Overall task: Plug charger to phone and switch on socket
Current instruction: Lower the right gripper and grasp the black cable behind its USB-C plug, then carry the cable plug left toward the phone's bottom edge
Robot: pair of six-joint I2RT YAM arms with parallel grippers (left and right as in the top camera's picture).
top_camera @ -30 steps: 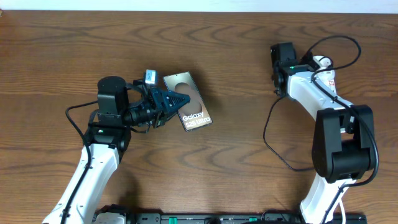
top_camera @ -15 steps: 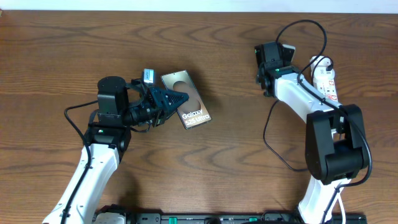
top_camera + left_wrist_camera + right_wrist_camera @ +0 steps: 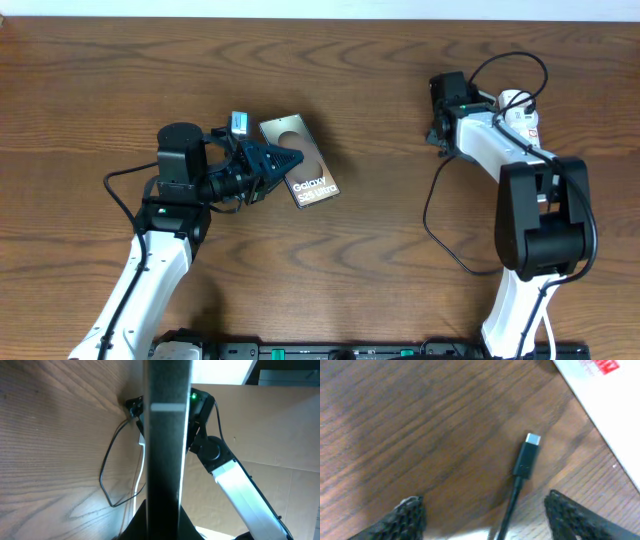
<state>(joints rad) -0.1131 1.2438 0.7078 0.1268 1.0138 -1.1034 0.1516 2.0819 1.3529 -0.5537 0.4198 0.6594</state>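
Note:
The phone (image 3: 305,170), tan with white "Galaxy" lettering, lies at centre left, and my left gripper (image 3: 283,160) is shut on its left edge. In the left wrist view the phone (image 3: 167,435) shows edge-on as a dark bar rising from the jaws. The charger's black plug (image 3: 526,457) with a silver tip lies on the wood between the open fingers of my right gripper (image 3: 485,502), untouched. Its thin cable (image 3: 428,215) loops down the table. The white socket (image 3: 524,120) with red marks lies at the right, partly under the right arm; it also shows in the right wrist view (image 3: 605,405).
The right arm (image 3: 220,455) shows across the table in the left wrist view, with the thin cable (image 3: 104,477) looped on the wood. A thicker black robot cable (image 3: 510,62) arcs above the right wrist. The table's far edge runs along the top.
My right gripper swung left half a second ago and has come back right, closer to the socket. The left arm and the phone have not moved.

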